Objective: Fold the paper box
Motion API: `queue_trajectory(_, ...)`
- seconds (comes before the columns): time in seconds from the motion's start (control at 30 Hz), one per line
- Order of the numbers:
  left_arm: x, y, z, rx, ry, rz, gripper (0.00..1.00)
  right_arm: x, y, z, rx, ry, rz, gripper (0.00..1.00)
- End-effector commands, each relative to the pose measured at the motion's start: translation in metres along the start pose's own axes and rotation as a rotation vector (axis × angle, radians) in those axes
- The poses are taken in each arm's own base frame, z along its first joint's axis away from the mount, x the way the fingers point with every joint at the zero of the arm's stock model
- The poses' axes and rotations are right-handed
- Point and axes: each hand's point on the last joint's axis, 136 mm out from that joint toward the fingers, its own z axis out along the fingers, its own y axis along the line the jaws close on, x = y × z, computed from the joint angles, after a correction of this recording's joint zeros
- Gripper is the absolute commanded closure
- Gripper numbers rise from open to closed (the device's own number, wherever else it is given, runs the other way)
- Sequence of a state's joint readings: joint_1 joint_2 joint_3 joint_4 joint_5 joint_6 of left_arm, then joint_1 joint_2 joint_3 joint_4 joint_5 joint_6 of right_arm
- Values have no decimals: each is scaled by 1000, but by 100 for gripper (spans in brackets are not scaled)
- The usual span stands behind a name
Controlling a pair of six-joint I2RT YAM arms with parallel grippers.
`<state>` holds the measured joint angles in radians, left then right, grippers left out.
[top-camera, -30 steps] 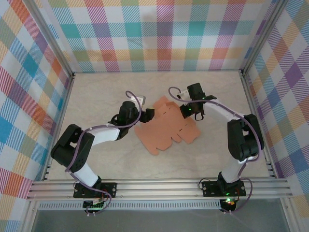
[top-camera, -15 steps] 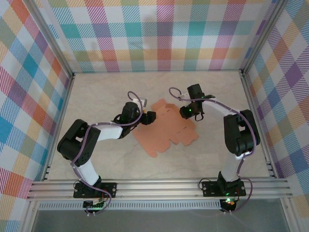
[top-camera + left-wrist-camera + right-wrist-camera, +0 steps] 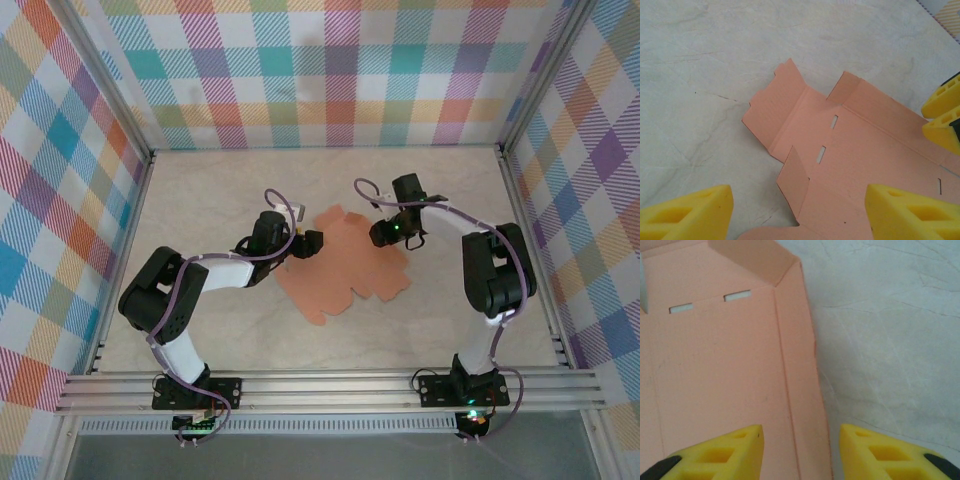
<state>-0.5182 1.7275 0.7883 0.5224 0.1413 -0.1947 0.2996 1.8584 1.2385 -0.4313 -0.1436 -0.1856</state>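
The paper box is a flat salmon-orange cutout lying mid-table between the two arms. A few of its tabs are creased slightly upward. My left gripper is open at the cutout's left edge. In the left wrist view its yellow fingertips straddle the card and a raised side tab, touching neither. My right gripper is open at the cutout's far right corner. In the right wrist view the card's narrow edge strip lies between the spread fingertips, ungripped.
The pale marbled tabletop is enclosed by plaid walls on three sides. An aluminium rail runs along the near edge. The other arm's yellow fingers show at the right edge of the left wrist view.
My right gripper has opened from shut and let go of the card's right edge. The left arm came down slightly, and the cutout shifted a little toward the left.
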Motion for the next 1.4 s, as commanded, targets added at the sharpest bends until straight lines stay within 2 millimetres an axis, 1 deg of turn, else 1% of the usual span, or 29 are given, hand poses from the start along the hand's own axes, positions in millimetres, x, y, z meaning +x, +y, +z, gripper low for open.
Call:
queue_trajectory(0.0,-1,0,3,11,3,-4,30,-10,3,-7,-35,-30,18,56)
queue_trajectory(0.1,-1,0,4,11,1,-5,30,-15,4,-16,-61,-78,35,55)
queue_trajectory(0.2,-1,0,3,11,-1,-5,30,-15,-2,-19,-57,-90,52,53)
queue_trajectory(0.33,-2,0,2,12,-6,-7,30,-4,-5,-8,-61,-25,31,51)
queue_trajectory(0.47,-5,-4,0,40,-8,-14,30,2,-5,1,-76,10,34,54)
queue_trajectory(0.53,-8,-6,-2,58,-15,-28,30,4,-5,5,-82,24,35,58)
queue_trajectory(0.67,-13,0,-4,80,-34,-90,30,8,-5,9,-84,44,29,66)
queue_trajectory(0.73,-15,6,-5,82,-43,-117,30,10,-4,8,-85,49,19,73)
queue_trajectory(0.77,-14,7,-6,85,-41,-122,30,10,-4,7,-82,47,15,75)
queue_trajectory(0.83,-14,8,-6,91,-39,-123,29,11,-5,6,-69,47,4,83)
queue_trajectory(1.0,-17,14,-9,80,-46,-131,29,10,-5,1,-21,34,-43,99)
queue_trajectory(1.1,-22,23,-13,65,-59,-145,26,7,-4,-1,37,15,-102,100)
queue_trajectory(1.17,-28,34,-16,51,-71,-180,25,4,-3,-2,83,-4,-156,100)
queue_trajectory(1.23,-34,50,-17,25,-72,-229,25,0,-1,-3,141,-28,-220,100)
queue_trajectory(1.37,-47,68,-19,-2,-91,-269,24,-8,2,-5,256,-40,-325,100)
